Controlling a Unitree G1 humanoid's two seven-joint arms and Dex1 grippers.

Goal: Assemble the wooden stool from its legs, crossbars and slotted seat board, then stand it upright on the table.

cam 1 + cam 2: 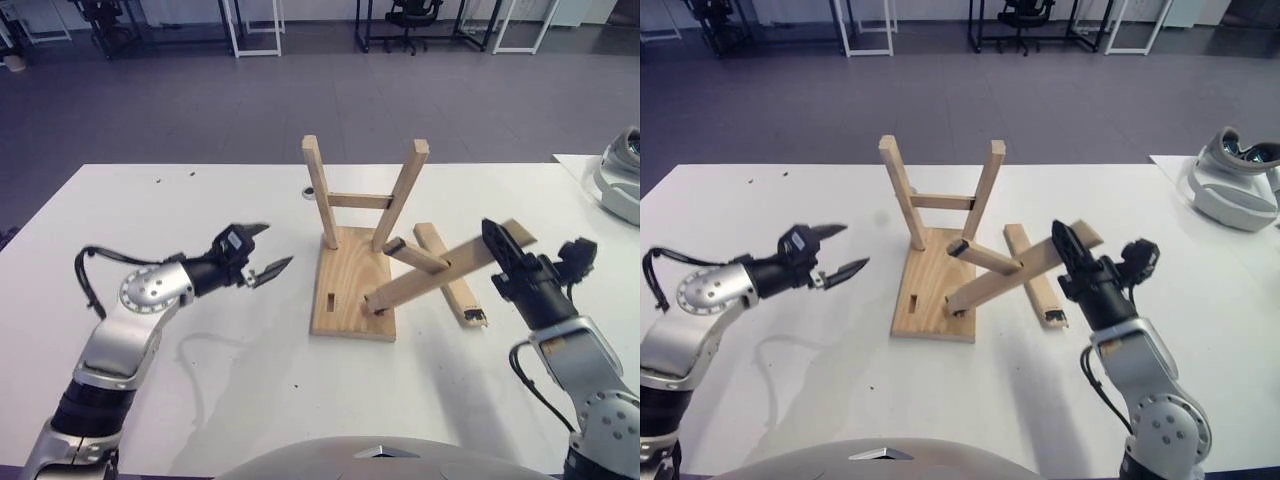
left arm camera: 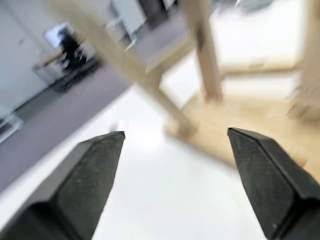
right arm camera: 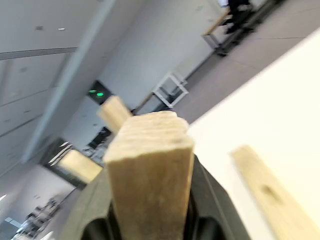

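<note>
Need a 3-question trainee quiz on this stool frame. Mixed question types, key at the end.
1. True or false: the left hand is shut on a leg.
2. Multiple choice: the leg piece in the right hand is A) tilted, with its lower end at the seat board; B) standing upright; C) lying flat.
3. Fill in: the two upright legs at the board's far end are joined by one ______.
Key: 1 false, it is open and holds nothing. 2 A. 3 crossbar.
</note>
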